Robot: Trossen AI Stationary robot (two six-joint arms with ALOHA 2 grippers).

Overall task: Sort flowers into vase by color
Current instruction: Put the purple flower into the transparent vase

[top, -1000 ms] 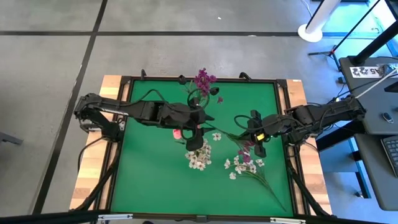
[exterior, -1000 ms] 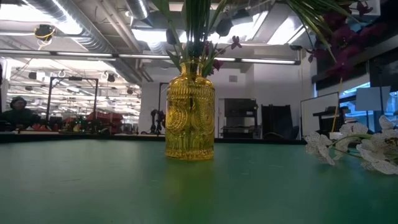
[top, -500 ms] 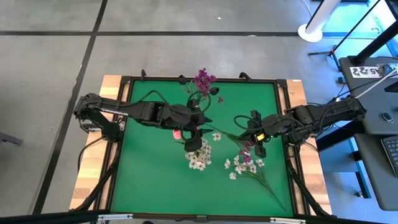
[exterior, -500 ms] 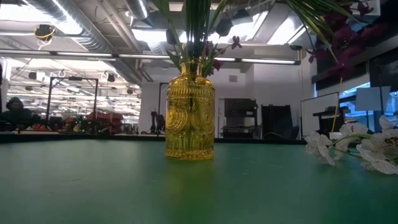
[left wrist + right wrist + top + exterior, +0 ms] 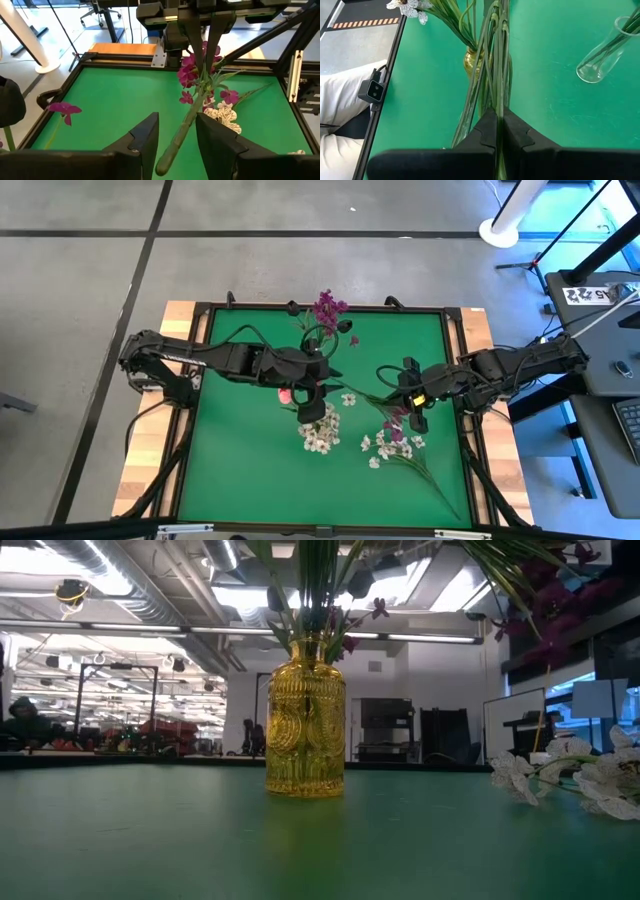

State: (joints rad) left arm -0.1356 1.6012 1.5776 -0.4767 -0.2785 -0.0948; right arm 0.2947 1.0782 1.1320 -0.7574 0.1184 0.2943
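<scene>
My right gripper [image 5: 415,408] is shut on a magenta-purple flower [image 5: 189,75] right of the table's middle. The flower's green stem slants toward my left gripper [image 5: 312,402]. That gripper is open, and the stem's free end [image 5: 165,164] lies between its fingers [image 5: 177,117]; whether they touch it I cannot tell. A yellow glass vase [image 5: 305,720] stands on its base and holds green stems. A clear vase [image 5: 318,338] near the far edge holds purple flowers [image 5: 327,308]. White sprays [image 5: 320,432] lie flat on the mat. My right gripper pinches the flower's stem [image 5: 496,100], with several thin leaves, between its two shut fingers [image 5: 214,35]. The fingers come from above and point down, meeting the stem at the blossom end, just above the magenta cluster. The stem runs on beyond the fingertips, slanting up toward the table's left.
More white blossoms and long green stems [image 5: 388,445] lie near-right of the middle, and they show at the right in the low view [image 5: 560,765]. A pink bud [image 5: 285,393] sits beside my left gripper. A raised dark frame [image 5: 455,315] rims the green mat, and a small camera [image 5: 372,90] sits at the near edge.
</scene>
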